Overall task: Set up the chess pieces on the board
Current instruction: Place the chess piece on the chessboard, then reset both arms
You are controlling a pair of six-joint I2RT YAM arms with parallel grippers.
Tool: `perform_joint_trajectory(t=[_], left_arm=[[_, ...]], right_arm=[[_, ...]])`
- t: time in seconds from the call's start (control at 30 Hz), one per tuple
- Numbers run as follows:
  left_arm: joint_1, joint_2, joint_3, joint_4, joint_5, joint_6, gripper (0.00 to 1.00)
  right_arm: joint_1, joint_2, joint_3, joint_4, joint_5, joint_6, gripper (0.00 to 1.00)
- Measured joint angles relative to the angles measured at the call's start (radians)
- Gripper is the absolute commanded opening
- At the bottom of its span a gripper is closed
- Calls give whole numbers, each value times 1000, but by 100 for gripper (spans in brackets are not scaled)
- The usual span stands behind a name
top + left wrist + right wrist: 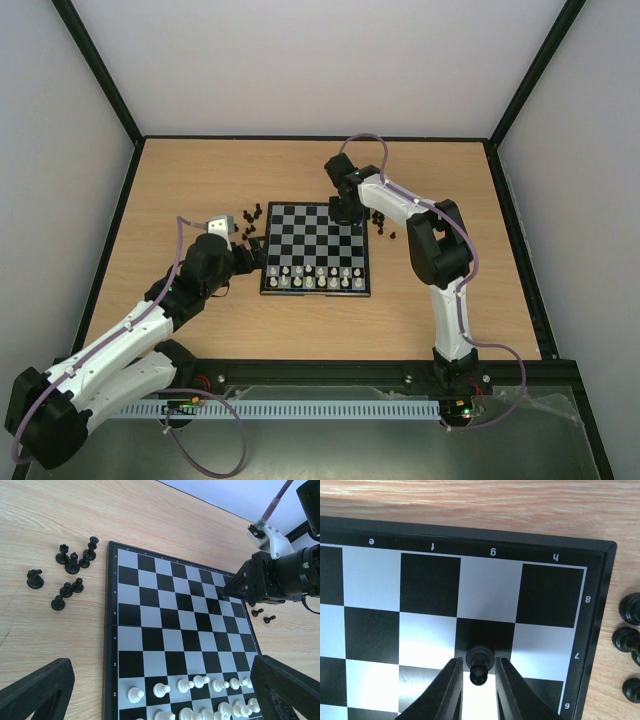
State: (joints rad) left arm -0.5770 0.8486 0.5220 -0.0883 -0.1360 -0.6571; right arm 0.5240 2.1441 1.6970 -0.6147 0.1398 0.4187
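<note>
Light wood tabletop (200,180) inside white-walled enclosure. Black-and-pale-grey checked chessboard (300,225) at centre; pale whitish pieces (200,682) fill two near ranks. Right gripper (478,666) opens around small black pawn (480,656) on dark g7 square, near far right corner. Left gripper (161,662) hovers at board's left edge, spread wide, holding nothing. To place well: lower straight, keep pawn upright, centre it on square, part fingers slightly, lift vertically. Pawn base touches board. Loose black pieces (70,572) beside board include knight and pawns; nearest white rank cut off in left wrist view.

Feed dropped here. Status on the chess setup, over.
Left gripper open. Right gripper opening around black pawn at g7. White pieces on near rows; black pieces loose beside board. Nothing blocking.
</note>
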Motion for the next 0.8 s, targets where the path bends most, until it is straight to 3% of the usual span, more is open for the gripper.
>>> perform_joint_trajectory(t=[0.17,0.27,0.43,0.8], left_arm=[[3,0,0,0,0,0,99],[6,0,0,0,0,0,99],[6,0,0,0,-2,0,100],[6,-37,21,-37,-70,-1,100]], right_arm=[[0,0,0,1,0,2,35],[0,0,0,2,-1,3,52],[0,-36,-20,17,-2,0,99],[0,-473,-320,151,29,9,99]])
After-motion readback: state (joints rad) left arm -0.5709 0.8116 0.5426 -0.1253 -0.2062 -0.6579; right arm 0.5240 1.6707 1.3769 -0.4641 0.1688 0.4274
